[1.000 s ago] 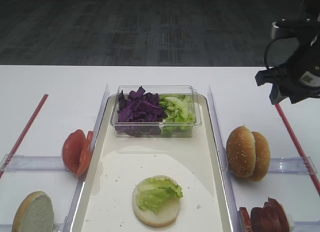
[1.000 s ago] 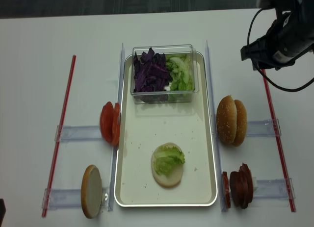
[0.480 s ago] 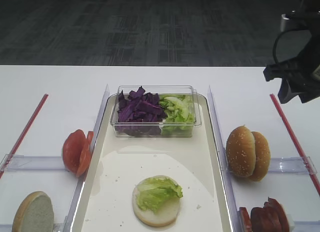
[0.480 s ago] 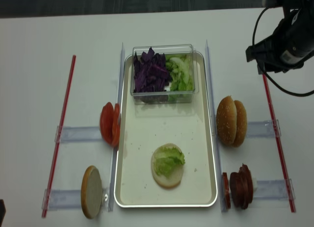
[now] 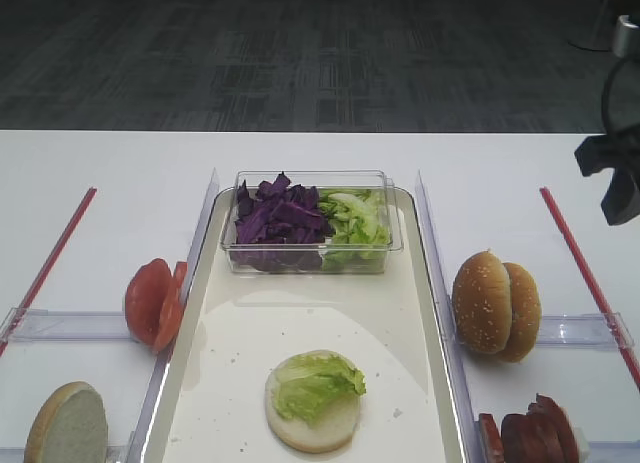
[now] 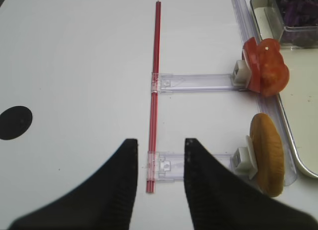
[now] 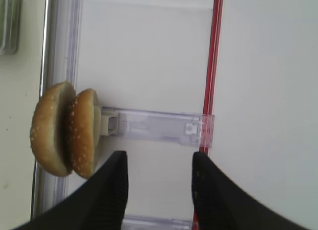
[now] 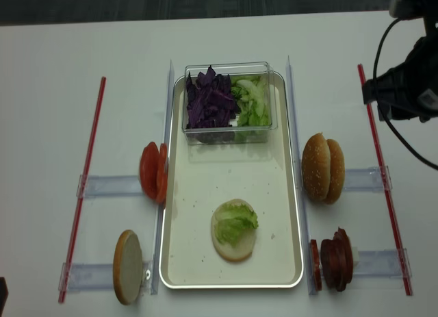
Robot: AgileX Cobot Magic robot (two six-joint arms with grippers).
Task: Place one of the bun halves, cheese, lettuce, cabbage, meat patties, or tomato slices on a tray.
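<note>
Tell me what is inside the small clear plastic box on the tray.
The clear plastic box holds chopped purple cabbage on its left and light green lettuce on its right. Whatever lies beneath those piles is covered.

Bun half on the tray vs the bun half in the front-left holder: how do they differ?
The bun half on the tray lies flat, cut face up; the bun half in the front-left holder stands on edge against its clear bracket. The tray one carries a lettuce leaf; the holder one is bare. The tray one sits inside the tray; the holder one sits outside its left rim, on the table. Both show pale cut faces and look similar in size.
</note>
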